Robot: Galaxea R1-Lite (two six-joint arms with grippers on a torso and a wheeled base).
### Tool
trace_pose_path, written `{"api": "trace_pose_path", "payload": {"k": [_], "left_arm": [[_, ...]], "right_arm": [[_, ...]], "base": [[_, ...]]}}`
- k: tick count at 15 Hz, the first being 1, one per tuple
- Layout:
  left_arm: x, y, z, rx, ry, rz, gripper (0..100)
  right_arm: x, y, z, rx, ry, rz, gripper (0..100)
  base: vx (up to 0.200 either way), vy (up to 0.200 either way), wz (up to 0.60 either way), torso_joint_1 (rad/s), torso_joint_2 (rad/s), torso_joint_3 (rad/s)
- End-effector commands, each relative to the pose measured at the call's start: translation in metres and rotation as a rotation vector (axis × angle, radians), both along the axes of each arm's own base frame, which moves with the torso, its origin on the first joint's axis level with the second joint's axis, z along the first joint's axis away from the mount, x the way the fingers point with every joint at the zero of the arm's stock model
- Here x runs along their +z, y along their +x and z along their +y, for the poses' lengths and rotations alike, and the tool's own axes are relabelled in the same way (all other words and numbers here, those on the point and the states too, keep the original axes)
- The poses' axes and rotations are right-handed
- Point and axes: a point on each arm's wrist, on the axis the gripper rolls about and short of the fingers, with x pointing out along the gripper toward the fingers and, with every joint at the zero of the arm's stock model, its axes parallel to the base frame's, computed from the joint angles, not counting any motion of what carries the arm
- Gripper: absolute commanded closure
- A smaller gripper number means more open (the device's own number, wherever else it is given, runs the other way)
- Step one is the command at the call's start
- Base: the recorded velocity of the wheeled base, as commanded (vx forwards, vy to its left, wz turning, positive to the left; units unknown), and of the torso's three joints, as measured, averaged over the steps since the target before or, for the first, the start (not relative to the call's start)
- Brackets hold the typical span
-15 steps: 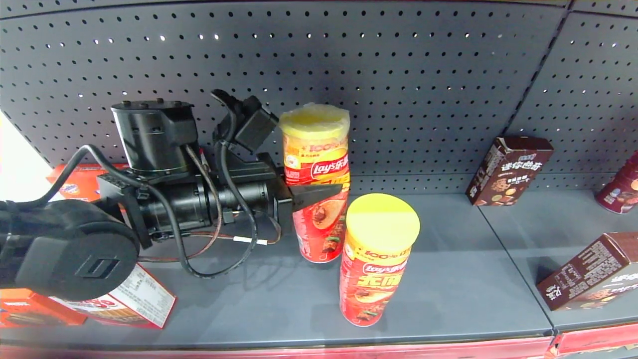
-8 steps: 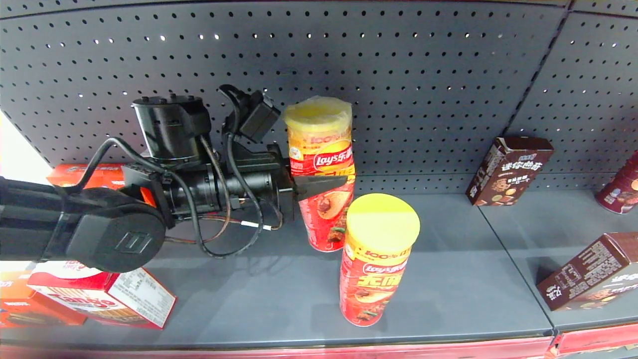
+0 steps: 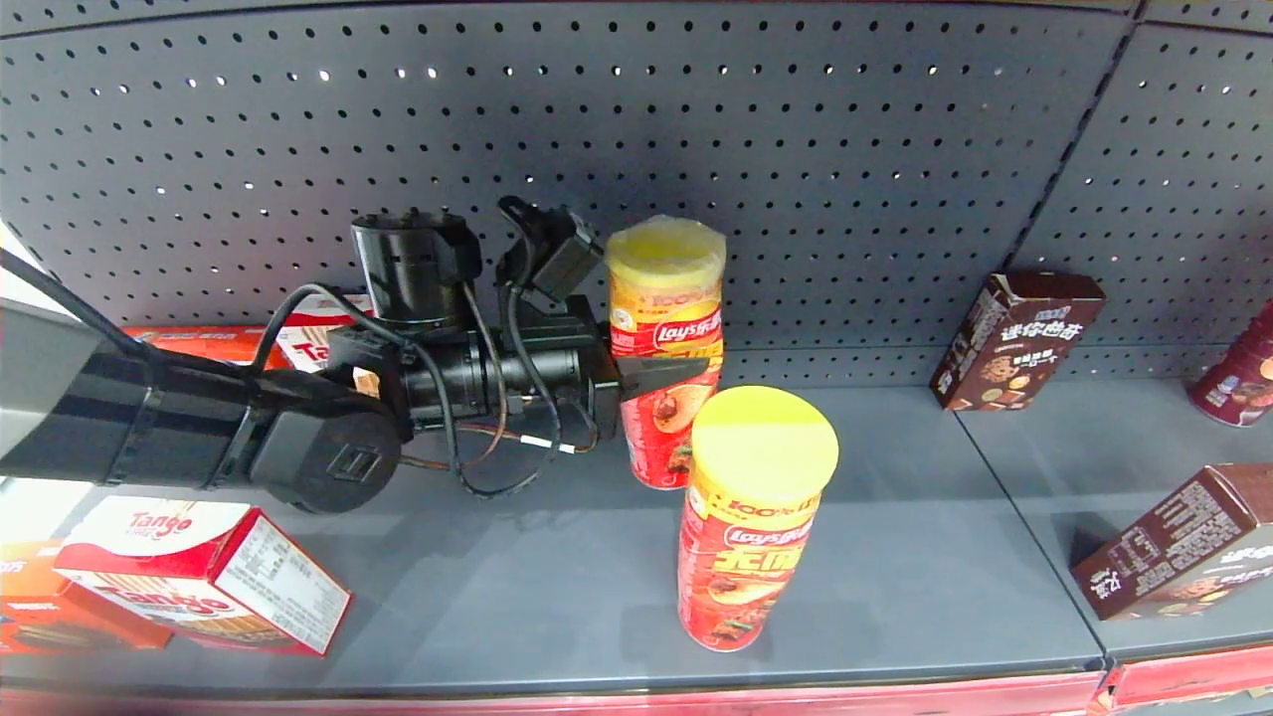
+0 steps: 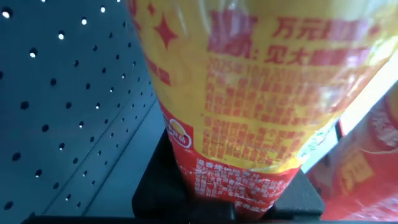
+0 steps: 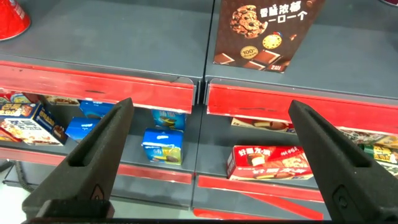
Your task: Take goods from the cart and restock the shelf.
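Your left gripper point(image 3: 684, 370), on an arm lying level above the shelf point(image 3: 517, 587), is clamped on a can point(image 3: 664, 298). The can stands upright near the pegboard point(image 3: 796, 149), just behind a second can point(image 3: 751, 517). You cannot tell whether it touches the shelf. Your right gripper point(image 5: 211, 155) hangs with jaws spread wide, facing lower shelves point(image 5: 143, 87) of boxes point(image 5: 267, 163).

Red-and-yellow chip can point(image 3: 664, 318), grey hole-dotted pegboard point(image 3: 796, 149)

Logos on rear can point(image 3: 664, 298), front can point(image 3: 748, 537); wordmark on red box point(image 3: 189, 572); lettering on brown box point(image 3: 1016, 338).
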Motion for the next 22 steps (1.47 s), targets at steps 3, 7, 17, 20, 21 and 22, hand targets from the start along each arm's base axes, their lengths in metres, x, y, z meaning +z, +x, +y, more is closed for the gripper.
{"api": "trace_pose_path", "payload": {"k": [3,7,17,20,21,22], "left_arm": [[0.013,0.014,-0.005,0.002,0.013,0.021,100],[0.012,0.025,-0.008,-0.004,0.078,0.009,100],[-0.022,0.034,-0.011,-0.007,0.119,0.074,100],[-0.020,0.037,-0.013,-0.006,0.112,0.062,100],[-0.019,0.040,-0.013,-0.003,0.104,0.051,100],[-0.021,0.042,-0.014,-0.003,0.103,0.048,100]], "right_arm": [[0.000,0.000,0.000,0.003,0.000,0.004,0],[0.000,0.000,0.000,0.003,0.000,0.004,0],[0.000,0.000,0.000,0.003,0.000,0.004,0],[0.000,0.000,0.000,0.003,0.000,0.004,0],[0.000,0.000,0.000,0.003,0.000,0.004,0],[0.000,0.000,0.000,0.003,0.000,0.004,0]], "base": [[0.000,0.000,0.00,0.000,0.00,0.000],[0.000,0.000,0.00,0.000,0.00,0.000],[0.000,0.000,0.00,0.000,0.00,0.000],[0.000,0.000,0.00,0.000,0.00,0.000],[0.000,0.000,0.00,0.000,0.00,0.000],[0.000,0.000,0.00,0.000,0.00,0.000]]}}
